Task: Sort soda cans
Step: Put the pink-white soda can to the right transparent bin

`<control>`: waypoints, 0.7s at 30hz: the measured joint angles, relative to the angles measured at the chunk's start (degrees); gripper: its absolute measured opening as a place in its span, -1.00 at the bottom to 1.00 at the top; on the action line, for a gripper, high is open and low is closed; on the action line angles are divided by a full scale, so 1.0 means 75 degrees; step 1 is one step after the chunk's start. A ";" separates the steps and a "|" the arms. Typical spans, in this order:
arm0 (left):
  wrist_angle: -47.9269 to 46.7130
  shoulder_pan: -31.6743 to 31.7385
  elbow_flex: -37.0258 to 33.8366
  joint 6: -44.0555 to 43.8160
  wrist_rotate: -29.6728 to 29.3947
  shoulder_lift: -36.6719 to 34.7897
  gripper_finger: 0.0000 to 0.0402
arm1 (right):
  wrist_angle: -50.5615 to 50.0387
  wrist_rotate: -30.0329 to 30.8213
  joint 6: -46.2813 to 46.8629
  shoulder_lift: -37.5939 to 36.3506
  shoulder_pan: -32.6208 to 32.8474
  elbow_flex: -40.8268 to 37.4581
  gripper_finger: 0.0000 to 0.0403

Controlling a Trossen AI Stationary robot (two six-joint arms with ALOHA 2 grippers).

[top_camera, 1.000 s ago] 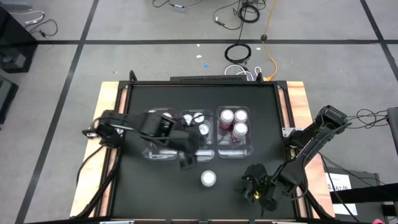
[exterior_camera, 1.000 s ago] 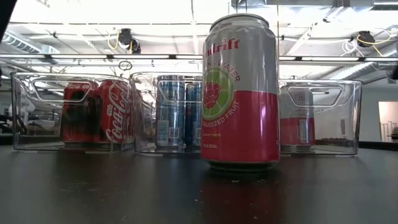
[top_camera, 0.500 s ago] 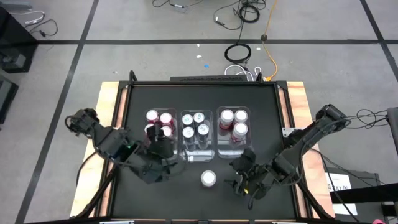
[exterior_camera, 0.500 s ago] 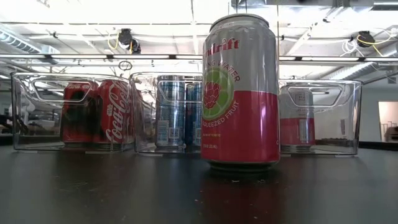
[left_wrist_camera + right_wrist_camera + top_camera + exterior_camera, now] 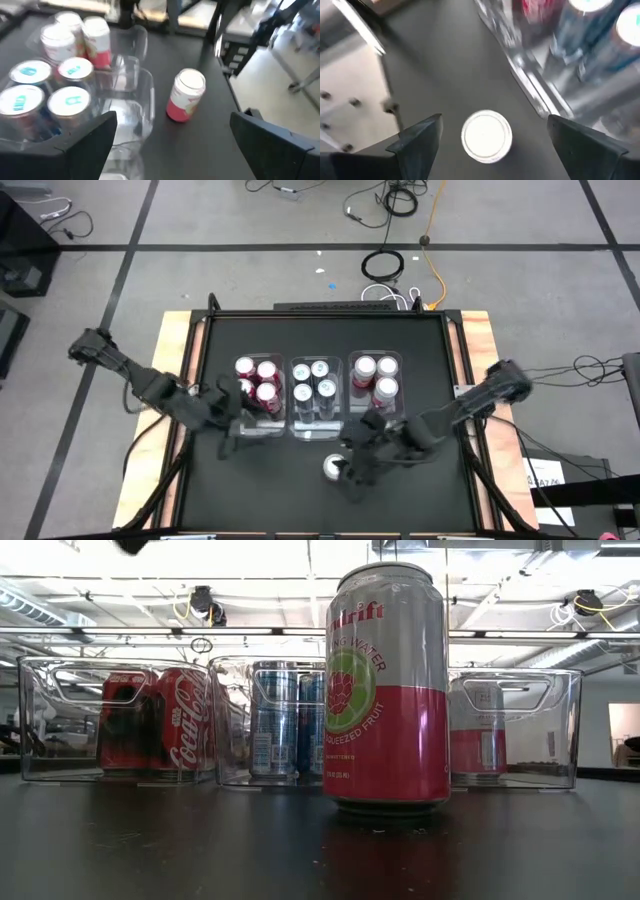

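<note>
One pink soda can (image 5: 334,468) stands upright and alone on the black table, in front of three clear bins; it fills the low view's middle (image 5: 387,690). My right gripper (image 5: 354,464) hovers open above it; its fingers stand on either side of the can's silver top (image 5: 486,136) without touching it. My left gripper (image 5: 232,424) is open at the near left corner of the left bin and looks across at the pink can (image 5: 186,95). The bins hold red cans (image 5: 256,384), blue cans (image 5: 313,385) and pink cans (image 5: 376,378).
The three clear bins (image 5: 316,430) stand side by side across the table's middle, right behind the lone can. Bare black table lies on the near side of the can and to both sides of the bins. Wooden boards edge the table on the left and right.
My left gripper has drawn back from the near side of the bins toward the table's left edge and has tipped up toward level. My right gripper has swung from the near right corner toward the left, rising, until it is over the lone pink can. Both stay open.
</note>
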 joint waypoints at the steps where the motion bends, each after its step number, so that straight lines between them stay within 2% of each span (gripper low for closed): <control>1: 0.0239 0.0075 -0.0376 0.0112 0.0052 -0.0421 0.98 | -0.0412 -0.0145 0.0116 0.0298 -0.0078 0.0380 0.75; 4: 0.0562 0.0356 -0.1283 0.0509 0.0149 -0.1624 0.98 | -0.1380 -0.0422 0.0267 0.1125 -0.0248 0.1500 0.75; 8: 0.0715 0.1000 -0.2089 0.1005 0.0220 -0.2807 0.98 | -0.1766 -0.0465 0.0249 0.1929 -0.0363 0.2850 0.75; 11: 0.0947 0.1613 -0.2477 0.1512 0.0829 -0.3300 0.98 | -0.1769 -0.0477 0.0237 0.2290 -0.0436 0.3503 0.75; 17: 0.0970 0.2926 -0.3167 0.2134 0.2493 -0.4121 0.98 | -0.1981 -0.0569 0.0871 0.2516 -0.0650 0.3784 0.75; 21: 0.1031 0.3570 -0.3685 0.2178 0.3073 -0.4880 0.98 | -0.2500 -0.0854 0.1478 0.2492 -0.0723 0.3781 0.75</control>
